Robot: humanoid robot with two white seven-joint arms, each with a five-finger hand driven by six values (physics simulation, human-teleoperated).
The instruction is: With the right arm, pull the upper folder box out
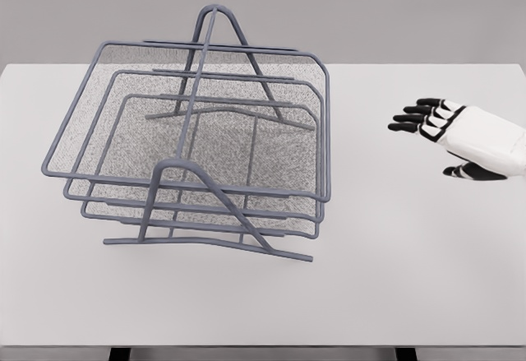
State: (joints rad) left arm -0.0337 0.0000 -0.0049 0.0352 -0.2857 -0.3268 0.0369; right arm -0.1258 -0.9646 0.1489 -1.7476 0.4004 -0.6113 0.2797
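A grey wire-mesh folder rack [197, 143] with three stacked trays stands on the left half of the white table. Its upper tray [320, 122] is the widest, and its rim reaches furthest right. My right hand [427, 135] hovers over the table at the right, well clear of the rack, palm white and fingers black. The fingers are spread toward the rack and hold nothing. The thumb [472, 172] points left below them. No left arm shows in the head view.
The white table [394, 279] runs across the whole view, with its front edge near the bottom. A-shaped wire supports [215, 28] rise at the rack's back and front [185, 188].
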